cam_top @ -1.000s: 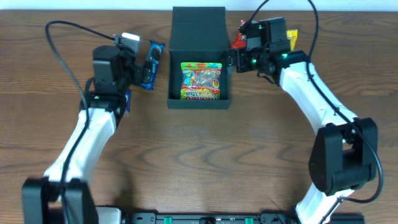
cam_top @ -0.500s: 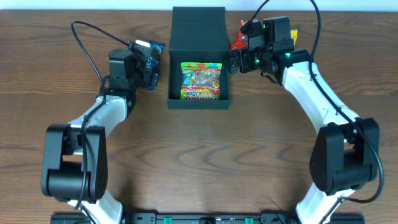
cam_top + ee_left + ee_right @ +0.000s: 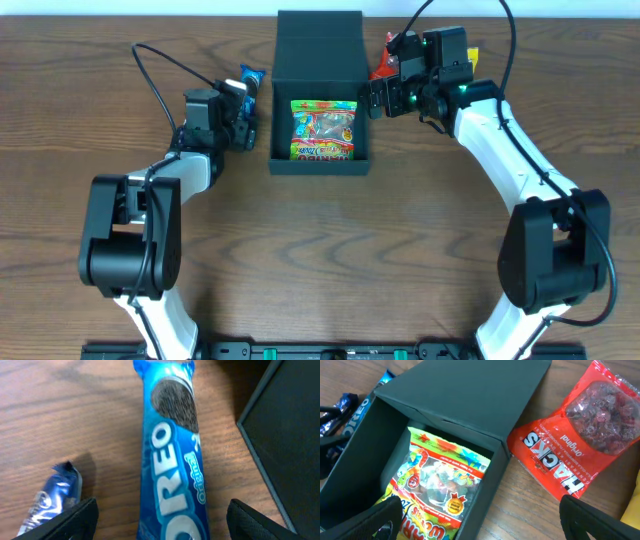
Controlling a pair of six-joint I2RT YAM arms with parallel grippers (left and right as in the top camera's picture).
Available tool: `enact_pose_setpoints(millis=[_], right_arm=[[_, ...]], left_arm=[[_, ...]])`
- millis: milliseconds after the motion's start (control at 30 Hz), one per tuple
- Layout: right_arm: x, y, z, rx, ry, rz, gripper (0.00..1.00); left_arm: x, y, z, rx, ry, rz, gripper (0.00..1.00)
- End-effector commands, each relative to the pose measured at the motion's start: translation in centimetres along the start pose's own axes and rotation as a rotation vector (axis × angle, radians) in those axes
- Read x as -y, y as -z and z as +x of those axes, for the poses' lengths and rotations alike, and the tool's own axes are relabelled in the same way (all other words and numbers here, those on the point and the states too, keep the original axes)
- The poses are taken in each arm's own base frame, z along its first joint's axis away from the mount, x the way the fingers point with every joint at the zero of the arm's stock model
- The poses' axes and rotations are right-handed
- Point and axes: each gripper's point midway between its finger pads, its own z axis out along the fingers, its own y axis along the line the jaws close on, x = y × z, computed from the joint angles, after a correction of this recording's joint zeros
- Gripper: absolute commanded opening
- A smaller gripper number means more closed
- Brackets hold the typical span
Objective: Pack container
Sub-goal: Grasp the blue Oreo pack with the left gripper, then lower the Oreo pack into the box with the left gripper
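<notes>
Sitting open at the far middle of the table point(image 3: 320, 260), the container point(image 3: 318, 45) holds a gummy packet point(image 3: 323, 130). Just beside its left wall lies the Oreo packet point(image 3: 172, 460), long axis parallel to that wall. My left gripper point(image 3: 162, 510), the nearer one, straddles its width, spread wide, gripping nothing. My right gripper point(image 3: 477, 507), likewise wide and empty, hovers beside the Hacks packet point(image 3: 580, 450).

I am reading the container point(image 3: 470, 395) as dark teal-black, matte, unpatterned. The sweets bag point(image 3: 440, 485) is showing green, yellow and red in a busy cartoon print. The Oreo pack point(image 3: 175, 460) is showing bright blue with white lettering and a black-and-white biscuit picture — the small wrapper point(image 3: 52, 495) is glinting blue and silver. The Hacks bag point(image 3: 580, 440) is coming through red with white lettering. Table point(image 3: 320, 260) — I am logging brown wood grain.
</notes>
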Motion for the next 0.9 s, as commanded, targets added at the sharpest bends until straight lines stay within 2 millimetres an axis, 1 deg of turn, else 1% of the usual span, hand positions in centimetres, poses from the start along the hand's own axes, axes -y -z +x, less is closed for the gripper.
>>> enact_pose_setpoints(millis=[0, 33, 100, 167, 267, 300, 433, 467, 567, 633, 733, 800, 867], right_arm=[[-0.5, 1.3, -1.6, 0.042, 0.013, -0.004, 0.99], [-0.5, 1.3, -1.6, 0.042, 0.013, -0.004, 0.99], [-0.5, 1.3, -1.6, 0.043, 0.013, -0.003, 0.99], [-0.5, 1.3, -1.6, 0.042, 0.013, -0.004, 0.99], [-0.5, 1.3, -1.6, 0.042, 0.013, -0.003, 0.99], [-0.4, 1.3, -1.6, 0.043, 0.013, -0.003, 0.99], [-0.4, 1.3, -1.6, 0.044, 0.013, -0.002, 0.99], [-0.4, 1.3, -1.7, 0.046, 0.012, -0.002, 0.99], [0.1, 1.4, -1.8, 0.05, 0.007, 0.004, 0.99], [0.6, 1.6, -1.8, 0.053, -0.014, 0.01, 0.99], [1.9, 2.0, -2.0, 0.061, -0.07, 0.027, 0.99], [3.0, 2.3, -2.0, 0.067, -0.107, 0.041, 0.99], [4.3, 2.8, -2.0, 0.073, -0.135, 0.056, 0.99]], left_arm=[[0.7, -0.6, 0.7, -0.009, 0.014, 0.039, 0.77], [0.7, -0.6, 0.6, -0.004, 0.015, 0.039, 0.75], [0.7, -0.6, 0.5, -0.002, 0.033, 0.038, 0.66], [0.7, -0.6, 0.5, -0.003, 0.037, 0.038, 0.64], [0.7, -0.6, 0.5, -0.001, 0.036, 0.037, 0.5], [0.6, -0.6, 0.4, 0.001, 0.036, 0.037, 0.47], [0.5, -0.5, 0.0, 0.016, 0.034, 0.034, 0.4], [0.5, -0.5, -0.2, 0.021, 0.034, 0.033, 0.36], [0.4, -0.2, -0.8, 0.036, 0.032, 0.03, 0.29], [0.3, 0.1, -1.5, 0.052, 0.03, 0.028, 0.25], [0.0, 1.0, -3.3, 0.093, 0.026, 0.02, 0.22], [-0.1, 2.0, -4.6, 0.126, 0.022, 0.014, 0.16], [-0.4, 3.5, -6.5, 0.175, 0.017, 0.005, 0.08]])
